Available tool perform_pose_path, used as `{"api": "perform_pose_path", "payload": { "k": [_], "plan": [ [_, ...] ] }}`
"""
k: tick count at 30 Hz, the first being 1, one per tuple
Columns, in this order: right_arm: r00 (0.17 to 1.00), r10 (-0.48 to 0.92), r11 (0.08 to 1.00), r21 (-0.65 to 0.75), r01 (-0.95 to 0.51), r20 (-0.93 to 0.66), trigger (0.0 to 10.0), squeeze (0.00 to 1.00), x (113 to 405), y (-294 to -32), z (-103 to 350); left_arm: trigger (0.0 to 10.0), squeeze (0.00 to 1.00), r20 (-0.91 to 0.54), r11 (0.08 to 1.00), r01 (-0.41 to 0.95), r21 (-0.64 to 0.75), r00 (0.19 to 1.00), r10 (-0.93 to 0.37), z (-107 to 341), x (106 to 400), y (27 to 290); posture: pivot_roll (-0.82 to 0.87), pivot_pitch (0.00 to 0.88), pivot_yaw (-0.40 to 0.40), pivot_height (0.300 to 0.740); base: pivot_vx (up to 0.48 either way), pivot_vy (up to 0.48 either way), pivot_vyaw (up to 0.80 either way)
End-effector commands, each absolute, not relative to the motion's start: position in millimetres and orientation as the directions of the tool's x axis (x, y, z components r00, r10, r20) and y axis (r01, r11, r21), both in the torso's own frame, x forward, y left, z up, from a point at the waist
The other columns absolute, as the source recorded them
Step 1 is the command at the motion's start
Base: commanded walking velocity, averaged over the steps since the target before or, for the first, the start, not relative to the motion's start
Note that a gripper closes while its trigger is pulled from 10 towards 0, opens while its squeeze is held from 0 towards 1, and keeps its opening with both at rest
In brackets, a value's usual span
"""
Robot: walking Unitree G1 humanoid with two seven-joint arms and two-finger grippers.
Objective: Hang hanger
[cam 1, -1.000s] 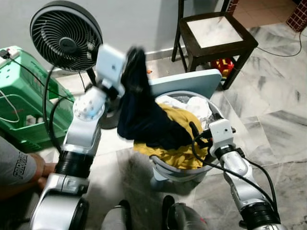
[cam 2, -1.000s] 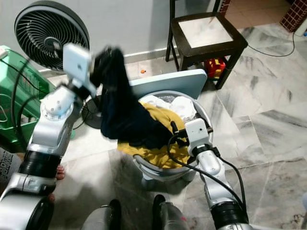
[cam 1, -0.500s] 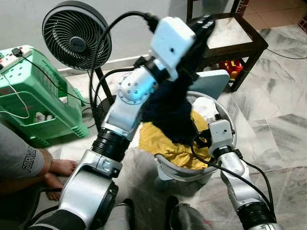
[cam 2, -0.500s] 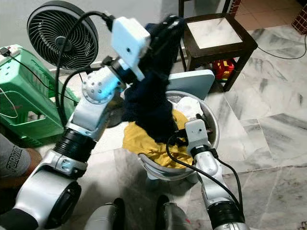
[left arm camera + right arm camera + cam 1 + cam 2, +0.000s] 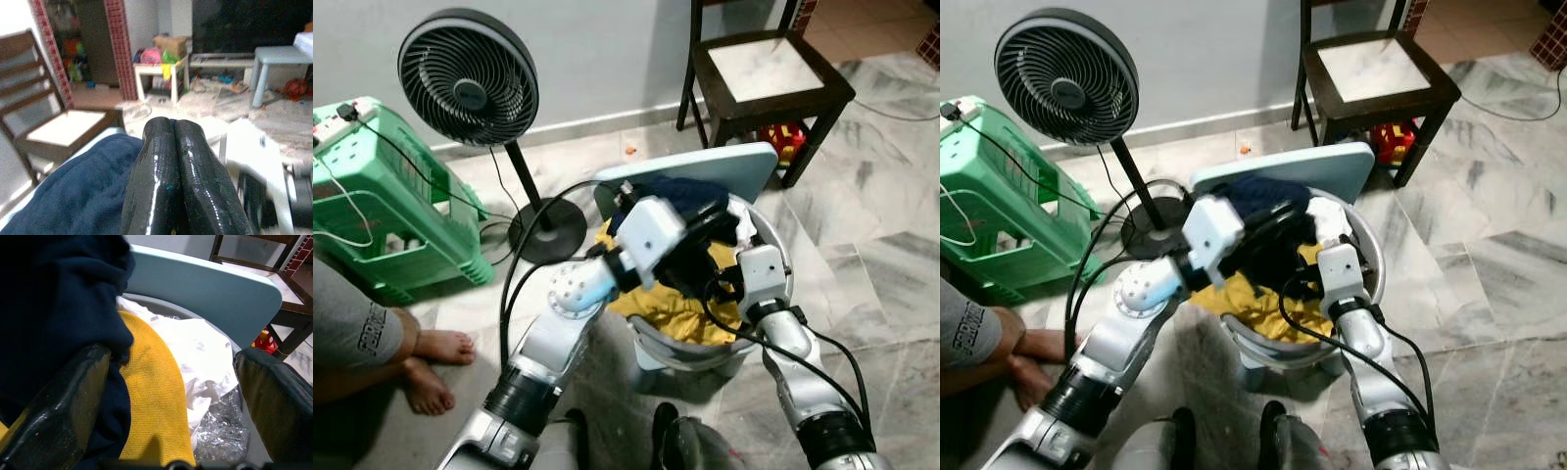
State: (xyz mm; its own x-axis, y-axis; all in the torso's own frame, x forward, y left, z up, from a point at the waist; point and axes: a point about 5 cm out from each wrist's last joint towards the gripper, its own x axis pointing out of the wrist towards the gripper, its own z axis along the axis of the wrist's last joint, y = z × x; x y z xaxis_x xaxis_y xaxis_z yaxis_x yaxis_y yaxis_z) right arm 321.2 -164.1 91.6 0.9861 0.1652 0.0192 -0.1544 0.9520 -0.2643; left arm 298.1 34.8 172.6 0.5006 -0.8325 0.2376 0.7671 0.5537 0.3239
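The left gripper (image 5: 173, 161) is reaching over the basket (image 5: 773, 257), its two glossy black fingers pressed together with nothing seen between them. The right gripper (image 5: 171, 396) is waiting at the basket's 3 o'clock edge, fingers spread wide, one finger (image 5: 58, 396) touching the navy cloth (image 5: 1258, 201). I am not seeing any hanger in these views, so I cannot tell where it is; it may be lying under the clothes.

Risks, as I am judging them: if the left gripper is pulling up without a real hold, the soft cloth is slipping away. If the navy cloth is catching the yellow cloth (image 5: 671, 308), both are coming out together and may be dragging the light basket or tipping it. The right arm's black cable (image 5: 744, 338) is hanging near the rim and could snag.

The navy cloth is looking thick and fleecy, the yellow one finely knitted, the white cloth (image 5: 195, 350) thin and wrinkled. The basket is round, grey plastic, with a smooth pale-blue board (image 5: 705, 168) leaning at its 12 o'clock side. The floor (image 5: 881, 215) is polished marble, likely slippery.
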Motion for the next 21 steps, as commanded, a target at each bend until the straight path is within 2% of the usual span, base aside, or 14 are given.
{"api": "perform_pose_path", "payload": {
  "k": [1,4,5,6,8,9,13,19,20,21],
  "plan": [
    [0.987,0.163,0.953,-0.261,-0.156,0.004,10.0,0.00,318,-166,86,0.0,0.00,0.205,0.561,0.767,0.312,0.523,-0.828,162,295,44,0.10,0.265,0.013,0.740,0.000,0.000,0.00],
    [0.987,0.161,0.951,-0.266,-0.154,0.003,10.0,0.00,318,-166,86,0.0,0.00,0.171,0.582,0.758,0.295,0.558,-0.812,151,294,55,0.10,0.268,0.010,0.740,0.000,0.000,0.00],
    [0.990,0.141,0.949,-0.287,-0.134,0.005,10.0,0.00,320,-171,88,0.0,0.00,0.102,0.601,0.747,0.283,0.600,-0.793,130,288,72,0.10,0.275,0.001,0.740,0.000,0.000,0.00],
    [0.991,0.133,0.947,-0.296,-0.125,0.005,10.0,0.00,321,-173,89,0.0,0.00,0.078,0.608,0.744,0.278,0.613,-0.786,122,286,77,0.10,0.275,0.001,0.740,0.000,0.000,0.00],
    [0.991,0.133,0.947,-0.296,-0.125,0.005,10.0,0.00,321,-173,89,0.0,0.00,0.078,0.608,0.744,0.278,0.613,-0.786,122,286,77,0.10,0.275,0.001,0.740,0.000,0.000,0.00],
    [0.993,0.118,0.946,-0.304,-0.110,0.007,10.0,0.00,323,-177,90,0.0,0.00,0.008,0.624,0.738,0.258,0.644,-0.765,102,281,90,0.10,0.280,-0.004,0.740,0.000,0.000,0.00],
    [0.993,0.116,0.946,-0.307,-0.106,0.013,10.0,0.00,324,-179,92,0.0,0.00,-0.114,0.640,0.737,0.217,0.670,-0.734,71,274,107,0.10,0.282,-0.005,0.740,0.000,0.000,0.00],
    [0.992,0.122,0.945,-0.308,-0.112,0.013,10.0,0.00,323,-178,92,0.0,0.00,-0.192,0.673,0.704,0.227,0.709,-0.678,56,278,118,0.09,0.286,-0.009,0.740,0.000,0.000,0.00],
    [0.992,0.124,0.945,-0.308,-0.115,0.013,10.0,0.00,323,-178,92,3.3,0.00,-0.188,0.694,0.686,0.216,0.727,-0.660,56,281,118,0.09,0.287,-0.009,0.740,0.000,0.000,0.00],
    [0.992,0.126,0.945,-0.307,-0.116,0.013,10.0,0.00,323,-177,92,3.3,0.00,-0.183,0.710,0.673,0.207,0.739,-0.648,56,283,119,0.09,0.287,-0.009,0.740,0.000,0.000,0.00]
  ]
}}
